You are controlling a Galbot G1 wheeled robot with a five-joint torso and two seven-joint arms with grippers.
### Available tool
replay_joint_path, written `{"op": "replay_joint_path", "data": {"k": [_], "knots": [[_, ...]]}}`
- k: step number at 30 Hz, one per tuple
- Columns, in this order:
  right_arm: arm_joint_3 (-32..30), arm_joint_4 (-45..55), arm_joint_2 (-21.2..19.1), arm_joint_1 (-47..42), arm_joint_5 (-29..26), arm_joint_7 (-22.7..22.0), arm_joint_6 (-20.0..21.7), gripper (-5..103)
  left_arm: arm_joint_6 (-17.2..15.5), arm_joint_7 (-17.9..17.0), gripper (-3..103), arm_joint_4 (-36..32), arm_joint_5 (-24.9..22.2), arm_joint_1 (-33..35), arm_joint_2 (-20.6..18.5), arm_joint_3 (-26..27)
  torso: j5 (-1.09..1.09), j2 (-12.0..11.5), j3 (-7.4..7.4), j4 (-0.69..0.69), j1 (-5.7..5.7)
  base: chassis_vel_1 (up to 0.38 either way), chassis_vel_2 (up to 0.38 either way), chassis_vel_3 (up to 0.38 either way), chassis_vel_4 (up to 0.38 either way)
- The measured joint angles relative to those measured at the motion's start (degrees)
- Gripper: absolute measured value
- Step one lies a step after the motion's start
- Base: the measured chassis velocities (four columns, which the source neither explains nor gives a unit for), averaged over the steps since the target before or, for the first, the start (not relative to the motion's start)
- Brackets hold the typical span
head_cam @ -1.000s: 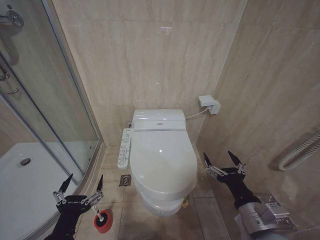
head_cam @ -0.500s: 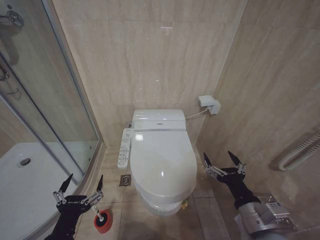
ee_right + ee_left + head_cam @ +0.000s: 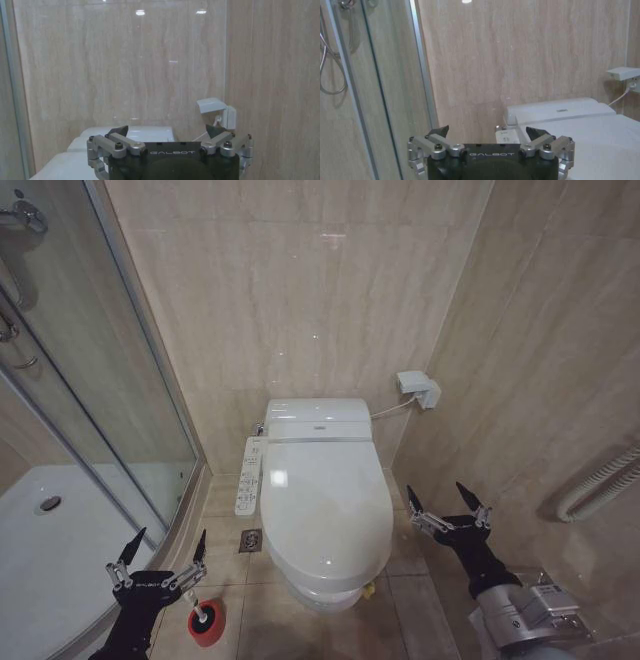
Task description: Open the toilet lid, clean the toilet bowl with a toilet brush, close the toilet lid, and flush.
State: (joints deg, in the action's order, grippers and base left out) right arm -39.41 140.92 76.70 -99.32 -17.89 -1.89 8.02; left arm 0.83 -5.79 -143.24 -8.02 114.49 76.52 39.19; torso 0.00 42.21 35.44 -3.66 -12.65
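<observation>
Left arm: low at the robot's left, forearm angled up and forward.
Left gripper (image 3: 166,548): fingers spread wide, pointing up and forward, holding nothing.
Right arm: low at the robot's right, silver wrist joint nearest the body, black forearm reaching forward.
Right gripper (image 3: 447,502): fingers spread wide, tips up and forward, holding nothing.
Height: right gripper sits a little higher than the left.

Glossy white plastic toilet lid (image 3: 325,515) at frame centre catching ceiling glare, polished beige stone-look wall tiles (image 3: 300,290) across the top, clear glass shower screen (image 3: 100,380) with metal frame at left, matt black end effectors with bare silver metal knuckles at the lower corners
</observation>
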Motion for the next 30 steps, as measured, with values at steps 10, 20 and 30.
{"op": "replay_joint_path", "data": {"k": [10, 20, 30], "knots": [[0.00, 0.00, 0.00, 0.00, 0.00, 0.00, 0.00, 100, 0.00, 0.00, 100, 0.00, 0.00, 0.00, 0.00, 0.00, 0.00, 0.00, 0.00, 0.00, 0.00, 0.000, 0.000, 0.000, 0.000], [0.00, 0.00, 0.00, 0.00, 0.00, 0.00, 0.00, 100, 0.00, 0.00, 100, 0.00, 0.00, 0.00, 0.00, 0.00, 0.00, 0.00, 0.00, 0.00, 0.00, 0.000, 0.000, 0.000, 0.000], [0.00, 0.00, 0.00, 0.00, 0.00, 0.00, 0.00, 100, 0.00, 0.00, 100, 0.00, 0.00, 0.00, 0.00, 0.00, 0.00, 0.00, 0.00, 0.00, 0.00, 0.000, 0.000, 0.000, 0.000]]}}
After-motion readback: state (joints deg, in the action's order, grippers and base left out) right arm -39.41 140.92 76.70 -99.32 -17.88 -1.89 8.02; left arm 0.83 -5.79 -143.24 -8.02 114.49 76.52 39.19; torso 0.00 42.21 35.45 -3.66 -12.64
